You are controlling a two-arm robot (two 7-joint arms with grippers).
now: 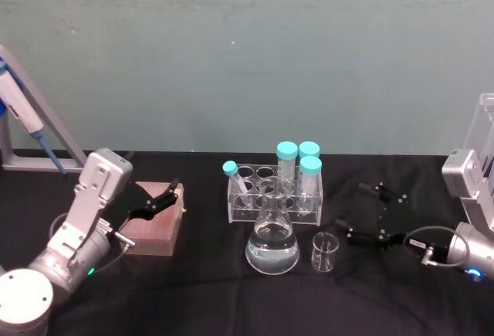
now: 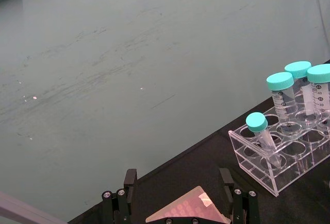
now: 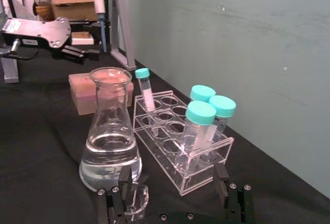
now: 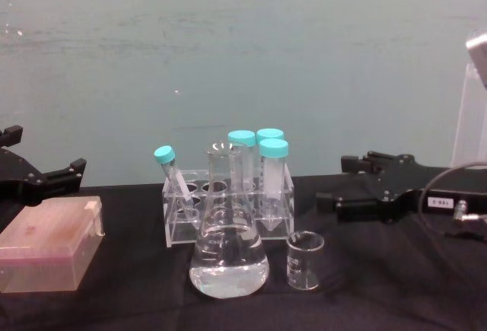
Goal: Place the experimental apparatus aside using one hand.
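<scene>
1. Head view.
   - The experimental apparatus stands grouped at mid-tabletop point(image 1: 193, 297).
   - The conical flask point(image 1: 272, 237) of clear liquid is in front, and the small beaker point(image 1: 325, 252) is just beside it on the robot's right.
   - The tube rack point(image 1: 255, 197) with teal-capped tubes is behind both.
   - The right gripper point(image 1: 352, 208) is near the beaker on the robot's right, apart from it. Its fingers are spread wide and empty, and its mouth is turned toward the glassware.
   - Judged: it is staged for a side-on take, and the beaker is the closest piece.
   - The left gripper point(image 1: 171, 195) hangs over a pink box point(image 1: 154, 232), well apart from the glass. Its fingers are parted and carry nothing.
   - It is judged idle, since the task asks for one hand only.

2. Left wrist view.
   - The left fingers point(image 2: 129, 183) stand wide on either side of the pink box's corner.
   - The rack is farther off across the black cloth.

3. Right wrist view.
   - The right fingers point(image 3: 122, 180) stand wide apart.
   - The beaker sits close to one finger rather than centred between the two.
   - The flask is just behind the beaker, and the rack is beside the flask.
   - Judged: a sideways correction is needed before closing, or a finger may nudge the flask.

4. Chest view.
   - All the glass is upright, with a small gap between the flask and the beaker.
   - The right gripper is to the right of the beaker and farther back, touching nothing (its height above the cloth is not certain).
</scene>
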